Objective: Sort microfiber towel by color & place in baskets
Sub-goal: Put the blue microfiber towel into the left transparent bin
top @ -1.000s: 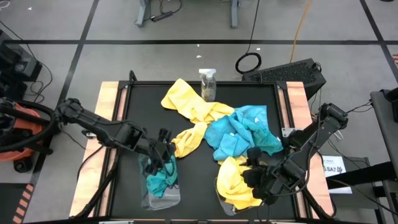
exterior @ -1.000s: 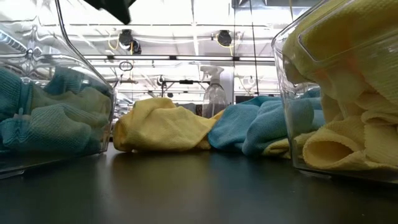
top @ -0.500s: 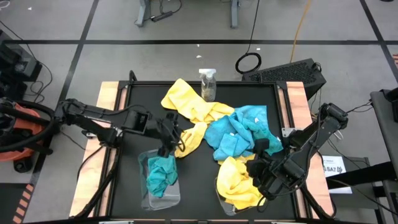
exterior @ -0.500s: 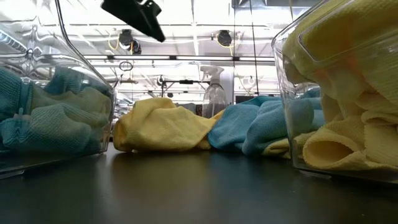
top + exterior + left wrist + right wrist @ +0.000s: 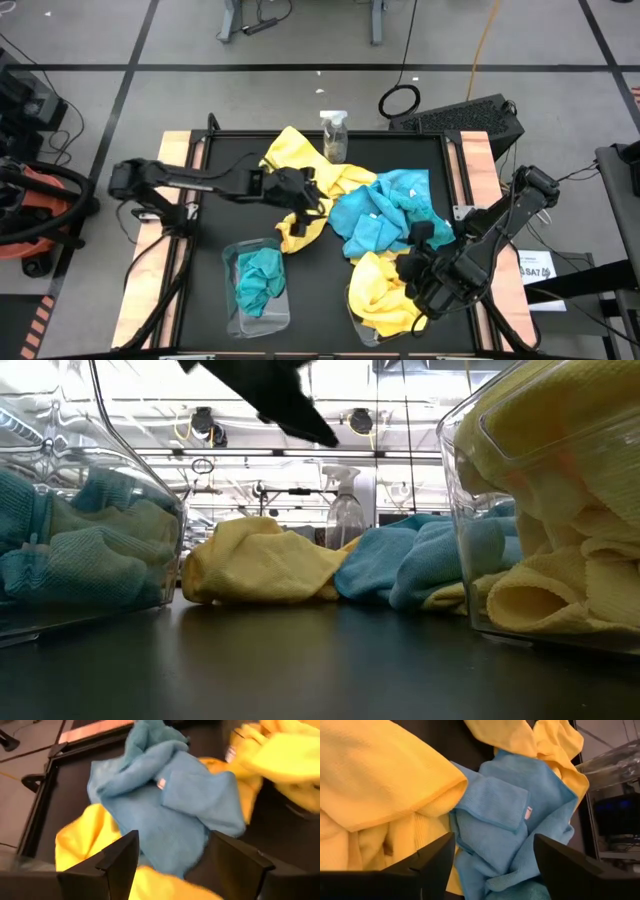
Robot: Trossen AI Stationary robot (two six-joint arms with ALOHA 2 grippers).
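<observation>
Black matting covers the table (image 5: 215, 250), and on it, largest first, lies the unsorted heap of towels: yellow towels (image 5: 300, 165) toward the far left and turquoise towels (image 5: 390, 215) at the centre, overlapping one another. Near the front edge stand the two clear baskets. The left basket (image 5: 232, 320) holds turquoise cloth; the right basket (image 5: 352, 305) is heaped with yellow.

Both arms look to be between cloths. The left gripper (image 5: 305, 195) hangs over the left side of the heap, its jaws open and empty, with turquoise cloth showing between its fingers (image 5: 117, 857) in the wrist view. The right gripper (image 5: 415, 285) sits above the right basket's yellow load, jaws spread wide and holding nothing, facing the heap.

Sorting seems roughly midway, since a good pile is left. The step in hand is reaching for the next towel. That calls for the left jaws to drop onto a turquoise fold alone, clear of the yellow beneath it, then carry it to the left basket. A small spray bottle (image 5: 334, 135) stands at the far edge, touching the heap.
</observation>
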